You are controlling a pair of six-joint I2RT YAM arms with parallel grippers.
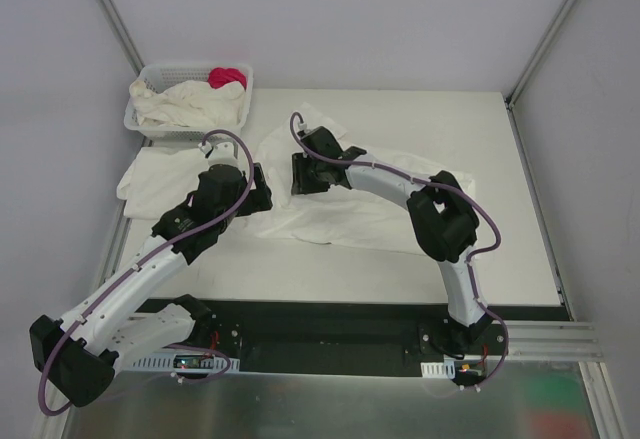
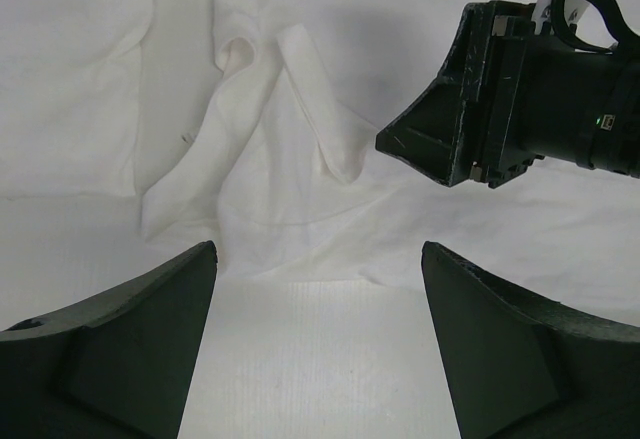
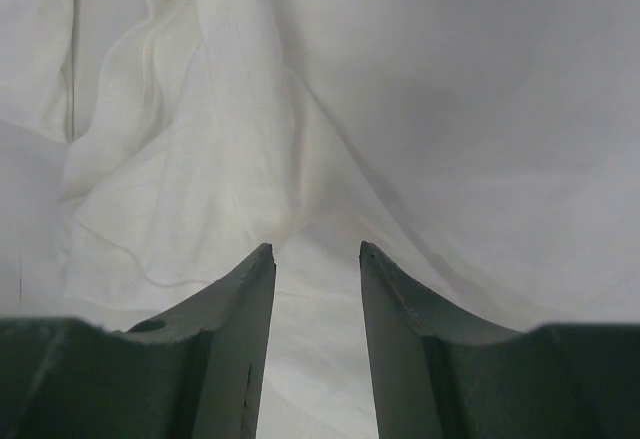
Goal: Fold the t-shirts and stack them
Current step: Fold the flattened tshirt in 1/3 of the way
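A crumpled white t-shirt (image 1: 345, 214) lies spread across the middle of the table. Another t-shirt (image 1: 150, 174) lies flat and folded at the left, and more white shirts (image 1: 185, 104) fill the basket. My left gripper (image 1: 262, 191) hovers at the spread shirt's left edge. It stands wide open (image 2: 318, 249) with bare table between its fingers and the shirt's wrinkled edge (image 2: 300, 159) just ahead. My right gripper (image 1: 303, 174) points down over the shirt's upper left part, close to the left one. Its fingers stand open with a narrow gap (image 3: 315, 247) over the cloth (image 3: 200, 159), and nothing is pinched.
A white lattice basket (image 1: 135, 119) stands at the back left, with a pink-red cloth (image 1: 227, 77) in it. The right gripper's black body (image 2: 470, 129) shows close ahead in the left wrist view. White walls enclose the table on the left, back and right.
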